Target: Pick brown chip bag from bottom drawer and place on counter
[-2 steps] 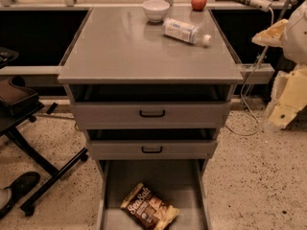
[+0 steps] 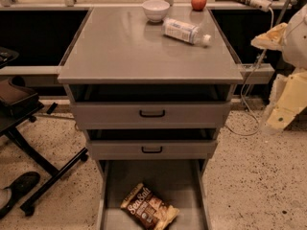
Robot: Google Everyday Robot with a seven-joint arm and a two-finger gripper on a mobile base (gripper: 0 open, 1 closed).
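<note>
The brown chip bag (image 2: 149, 211), dark brown with white "Sea Salt" script, lies flat on the floor of the open bottom drawer (image 2: 117, 190), near its front. The counter (image 2: 124, 47) is the grey top of the cabinet above it. My gripper (image 2: 284, 97) is a cream-coloured shape at the right edge of the camera view, beside the cabinet and above the height of the counter. It is well away from the bag and holds nothing that I can see.
On the far part of the counter stand a white bowl (image 2: 156, 9), a red apple (image 2: 198, 2) and a clear bottle (image 2: 186, 31) lying on its side. Two shallower drawers (image 2: 151, 113) with black handles are partly open. A black stand (image 2: 29, 147) and a shoe (image 2: 17, 186) are at the left.
</note>
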